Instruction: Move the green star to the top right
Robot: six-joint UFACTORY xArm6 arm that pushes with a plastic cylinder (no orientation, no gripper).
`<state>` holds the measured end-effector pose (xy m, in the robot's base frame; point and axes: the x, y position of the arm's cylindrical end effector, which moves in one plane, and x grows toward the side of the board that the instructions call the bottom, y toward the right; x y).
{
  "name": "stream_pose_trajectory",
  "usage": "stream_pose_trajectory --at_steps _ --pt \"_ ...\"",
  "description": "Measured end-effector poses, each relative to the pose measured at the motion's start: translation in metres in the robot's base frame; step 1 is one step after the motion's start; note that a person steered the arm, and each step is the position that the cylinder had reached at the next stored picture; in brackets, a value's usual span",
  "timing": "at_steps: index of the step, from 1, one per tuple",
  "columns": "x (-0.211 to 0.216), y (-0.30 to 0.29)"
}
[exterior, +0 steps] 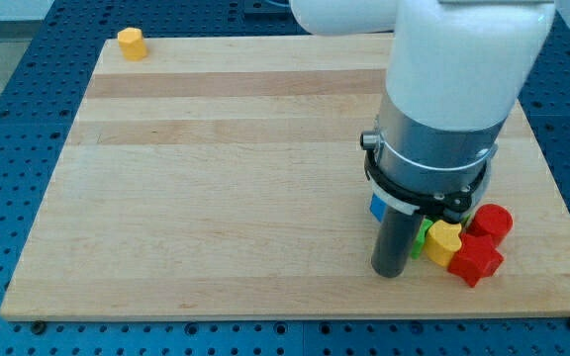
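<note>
My tip (391,273) resting low on the bench (216,198), beside a block cluster.
The green star (421,240) is peeking out just right of my tip, touching a yellow block (444,240); red blocks (478,259) sit beyond; no gripper jaws to report.

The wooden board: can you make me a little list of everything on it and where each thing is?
board: pale wooden board on a blue pegged table
far block: yellow block, the view's top left corner
cluster: the view's bottom right
green block, mostly hidden, shape unclear
yellow heart-like block
red blocks: cylinder, star-like block
blue block, sliver behind arm
my tip, just left of the cluster, beside the green block
</note>
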<state>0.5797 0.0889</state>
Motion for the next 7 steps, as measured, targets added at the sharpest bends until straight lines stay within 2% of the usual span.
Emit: stream_pose_trajectory --at_steps 1,3,5,7 --pt "0.003 0.027" --pt "-0.006 0.029" --pt "-0.039 0.028" --pt "-0.101 0.004"
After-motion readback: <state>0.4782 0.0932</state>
